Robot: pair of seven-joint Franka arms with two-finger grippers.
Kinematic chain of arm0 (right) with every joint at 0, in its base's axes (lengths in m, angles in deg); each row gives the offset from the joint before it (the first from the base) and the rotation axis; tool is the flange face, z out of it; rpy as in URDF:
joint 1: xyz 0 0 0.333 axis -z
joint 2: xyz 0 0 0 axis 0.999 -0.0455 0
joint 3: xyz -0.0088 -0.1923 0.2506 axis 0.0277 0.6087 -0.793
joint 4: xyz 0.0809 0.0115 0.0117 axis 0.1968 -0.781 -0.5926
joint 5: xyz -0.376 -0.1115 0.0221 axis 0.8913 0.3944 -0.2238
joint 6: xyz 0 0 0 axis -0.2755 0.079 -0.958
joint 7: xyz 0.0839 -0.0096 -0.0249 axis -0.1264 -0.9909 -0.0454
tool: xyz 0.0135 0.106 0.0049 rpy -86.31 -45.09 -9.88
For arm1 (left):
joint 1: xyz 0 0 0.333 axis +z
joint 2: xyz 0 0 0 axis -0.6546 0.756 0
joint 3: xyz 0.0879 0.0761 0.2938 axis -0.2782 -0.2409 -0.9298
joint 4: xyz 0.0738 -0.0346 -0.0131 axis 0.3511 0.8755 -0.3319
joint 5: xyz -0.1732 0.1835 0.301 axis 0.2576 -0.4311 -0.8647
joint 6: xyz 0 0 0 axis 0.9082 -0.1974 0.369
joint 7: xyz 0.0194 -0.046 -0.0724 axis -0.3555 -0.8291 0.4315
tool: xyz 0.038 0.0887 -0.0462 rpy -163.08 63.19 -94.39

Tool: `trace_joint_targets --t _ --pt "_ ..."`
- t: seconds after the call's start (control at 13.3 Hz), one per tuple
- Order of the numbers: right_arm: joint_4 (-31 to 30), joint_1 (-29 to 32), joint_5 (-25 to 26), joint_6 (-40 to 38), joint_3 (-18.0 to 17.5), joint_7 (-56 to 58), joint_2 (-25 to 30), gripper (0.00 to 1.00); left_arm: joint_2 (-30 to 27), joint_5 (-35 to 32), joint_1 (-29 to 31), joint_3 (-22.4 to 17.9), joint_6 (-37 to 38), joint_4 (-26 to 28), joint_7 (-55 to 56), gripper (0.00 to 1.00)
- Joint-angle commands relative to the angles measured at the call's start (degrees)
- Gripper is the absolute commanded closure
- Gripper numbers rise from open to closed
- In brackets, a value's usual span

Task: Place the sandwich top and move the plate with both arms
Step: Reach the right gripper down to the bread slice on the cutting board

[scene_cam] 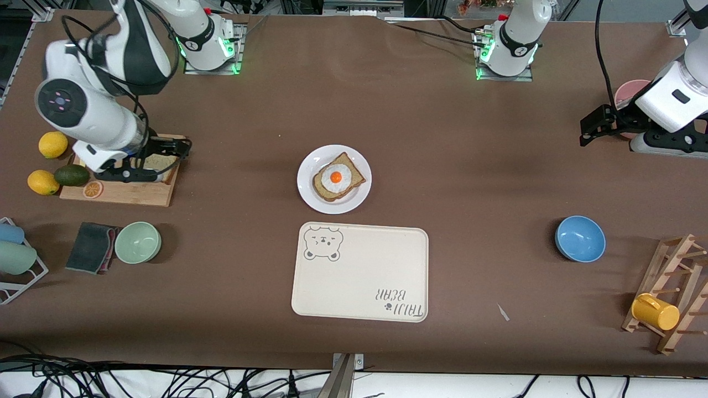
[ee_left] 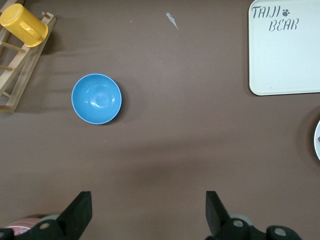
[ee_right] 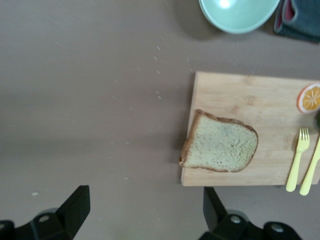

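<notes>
Hovering over the wooden cutting board (scene_cam: 119, 185) at the right arm's end of the counter (scene_cam: 470, 166), the right gripper (scene_cam: 145, 160) has its fingers (ee_right: 75, 205) spread and empty. The sandwich top (ee_right: 220, 148) lies flat on that board, not yet grasped, so nothing of the task looks done. The white plate (scene_cam: 310, 193) sits mid-counter carrying the egg-topped slice (scene_cam: 337, 178), with the bear-print tray (scene_cam: 359, 273) nearer the camera. The left gripper (scene_cam: 600, 124) waits over the counter at its own end, fingers (ee_left: 80, 207) released. A yellow fork (ee_right: 297, 159) and orange slice (ee_right: 310, 97) share the board (neither touches the bread); the path to the plate appears unobstructed.
</notes>
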Motion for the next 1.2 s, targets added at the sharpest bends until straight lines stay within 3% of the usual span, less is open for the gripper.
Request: trace_joint_targets --t 0.0,0.15,0.3,0.52,0.67,1.05,1.12 --pt "-4.91 -0.73 7.86 3.35 -0.06 -9.34 0.77 0.00 -0.59 1.58 0.47 0.26 0.73 -0.17 0.03 0.00" --pt "-7.10 -2.05 12.72 5.71 -0.15 -17.88 -1.09 0.00 -0.59 1.58 0.47 0.35 0.73 -0.17 0.03 0.00" --pt "-7.90 -2.14 14.23 7.39 -0.15 -18.80 -3.27 0.00 -0.59 1.58 0.47 0.35 0.73 -0.17 0.03 0.00" --pt "-9.04 -2.05 21.77 9.07 -0.15 -18.97 -5.75 0.00 -0.59 1.58 0.38 0.44 0.73 -0.17 0.03 0.00" --pt "-9.13 -1.97 21.88 10.38 0.11 -21.50 -7.23 0.01 -0.59 1.58 -0.05 0.44 0.73 -0.17 0.12 0.00" --pt "-9.30 -1.79 22.58 13.72 0.55 -30.66 -11.72 0.16 -0.59 1.58 -0.14 0.44 0.73 -0.17 0.12 0.00" --pt "-9.31 -1.79 22.67 13.81 1.24 -30.66 -12.25 0.24 -0.59 1.58 -0.14 0.44 0.73 -0.17 0.03 0.00"
